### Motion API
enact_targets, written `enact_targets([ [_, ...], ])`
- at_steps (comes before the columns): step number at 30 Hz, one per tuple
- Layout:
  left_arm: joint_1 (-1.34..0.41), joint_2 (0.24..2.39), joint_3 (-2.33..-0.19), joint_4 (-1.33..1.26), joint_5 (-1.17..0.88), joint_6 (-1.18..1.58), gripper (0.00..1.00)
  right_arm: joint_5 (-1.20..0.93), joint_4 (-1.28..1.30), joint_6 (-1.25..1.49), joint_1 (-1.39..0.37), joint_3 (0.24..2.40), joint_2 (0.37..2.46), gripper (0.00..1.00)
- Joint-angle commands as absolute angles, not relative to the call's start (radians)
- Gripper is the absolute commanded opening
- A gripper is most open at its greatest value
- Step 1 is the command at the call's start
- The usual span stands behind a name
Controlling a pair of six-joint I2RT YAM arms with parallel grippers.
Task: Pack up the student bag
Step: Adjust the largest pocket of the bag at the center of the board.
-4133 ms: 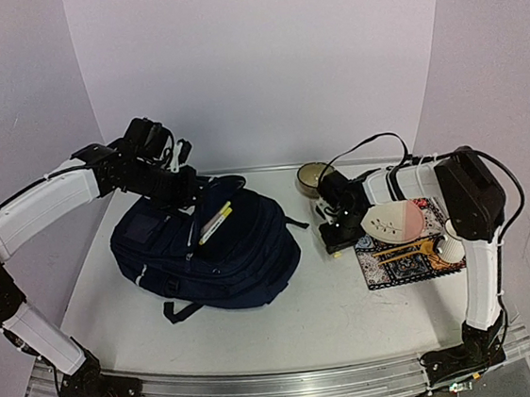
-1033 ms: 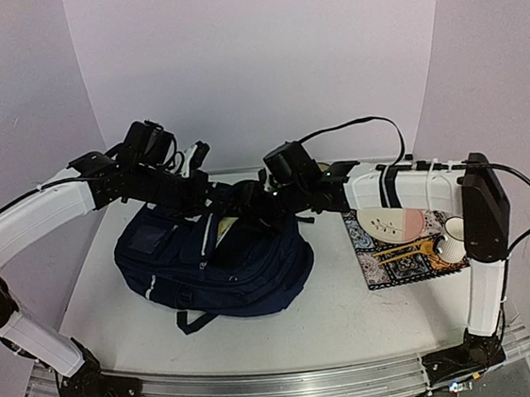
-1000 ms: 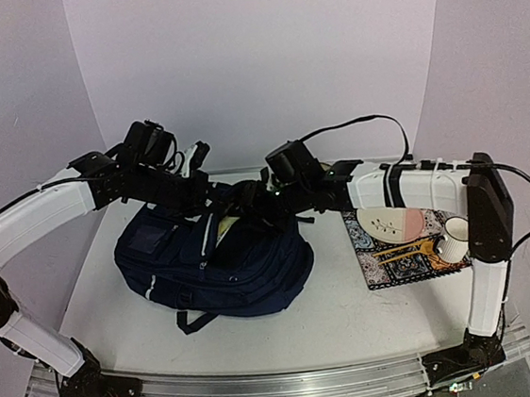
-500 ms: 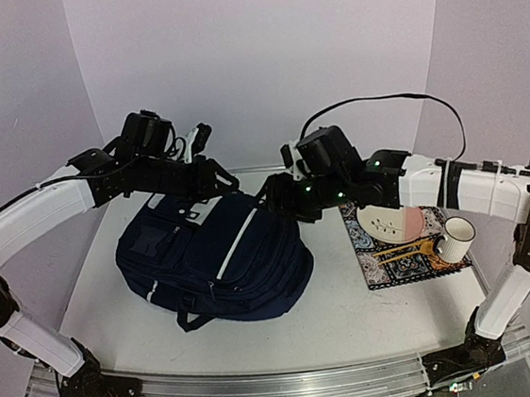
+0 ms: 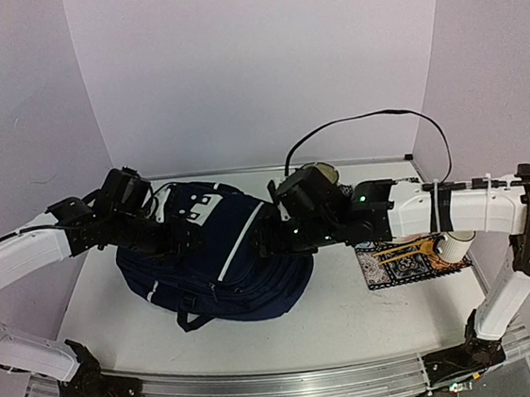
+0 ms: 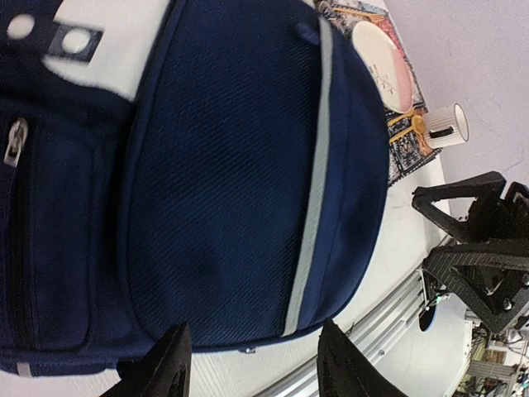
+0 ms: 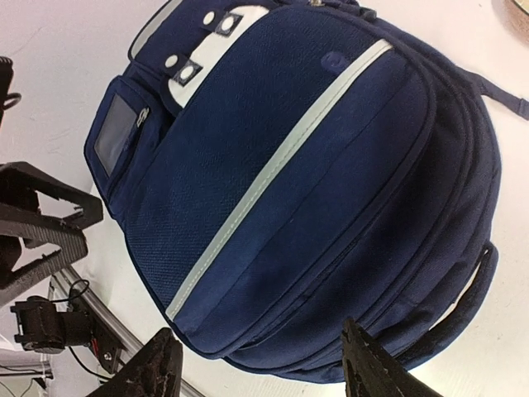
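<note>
One student bag [image 5: 216,253] lay on the bench [image 5: 353,314], one cup [image 6: 440,126] at right; left pincer [image 6: 252,360] and right pincer [image 7: 260,364] both gaped, empty.

I counted one student bag [image 5: 218,251]. I had two grippers, my left gripper [image 6: 252,364] and my right gripper [image 7: 264,372], and each had two fingers [image 6: 169,368]. There was one patterned cloth [image 5: 395,263], one white cup [image 6: 446,124] and one round pink and white thing [image 6: 382,54]. The bag's light patch [image 7: 198,45] had four little holes [image 7: 227,23].
</note>
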State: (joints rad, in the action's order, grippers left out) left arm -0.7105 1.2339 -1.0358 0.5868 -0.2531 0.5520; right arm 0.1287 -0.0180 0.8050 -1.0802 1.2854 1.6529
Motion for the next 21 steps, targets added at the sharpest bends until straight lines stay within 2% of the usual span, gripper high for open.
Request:
enact_targets([
  [1, -0.709, 1.141, -0.947, 0.587, -0.234, 0.67, 0.54, 0.24, -0.019, 0.818, -1.172, 1.311, 1.71, 0.65],
  [5, -0.709, 1.106, -0.889, 0.54, -0.18, 0.796, 0.54, 0.295, -0.06, 0.829, -1.233, 1.315, 1.747, 0.64],
  [10, -0.709, 1.075, -0.77, 0.365, -0.219, 0.968, 0.52, 0.321, -0.079, 0.83, -1.293, 1.371, 1.829, 0.6],
  [21, -0.709, 1.095, -0.695, 0.238, -0.216, 1.03, 0.45, 0.35, -0.1, 0.837, -1.362, 1.494, 2.002, 0.44],
])
